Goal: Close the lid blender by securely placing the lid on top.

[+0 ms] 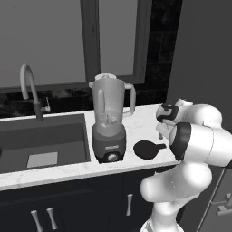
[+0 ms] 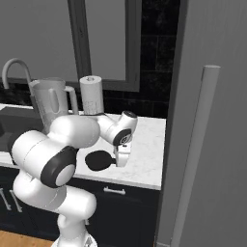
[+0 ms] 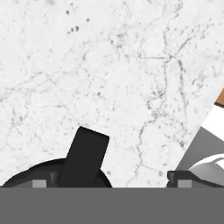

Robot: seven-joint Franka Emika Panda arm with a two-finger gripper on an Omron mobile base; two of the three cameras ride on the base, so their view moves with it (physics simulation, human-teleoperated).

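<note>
Lid (image 1: 146, 149): black disc w/ short tab, flat on the white marble counter (image 1: 140, 122), just right of the blender (image 1: 108, 122), apart from it. Tab points right toward the robot in the left base view. Blender jar mouth is open on top, jar upright on its dark grey base, knob facing front.

Right base view: lid (image 2: 99, 160) sits near the counter's front edge, w/ the gripper (image 2: 120, 158) just beside its tab end, hanging low over the marble. It also gives a paper towel roll (image 2: 91, 94) standing at the back by the window, behind the jar (image 2: 50, 101); the arm covers the blender base here.

Left base view adds the sink (image 1: 45, 145) and curved faucet (image 1: 28, 88) to the blender's left, plus cabinet handles below the counter. Gripper there is mostly behind the arm's elbow.

Hand view: looks straight down at marble; lid (image 3: 83, 155) at bottom left w/ tab sticking up-frame, left fingertip (image 3: 41, 181) over the disc's edge, the other tip far right. Jaws spread wide, nothing between them, lid not gripped. Counter edge runs diagonally at lower right.
</note>
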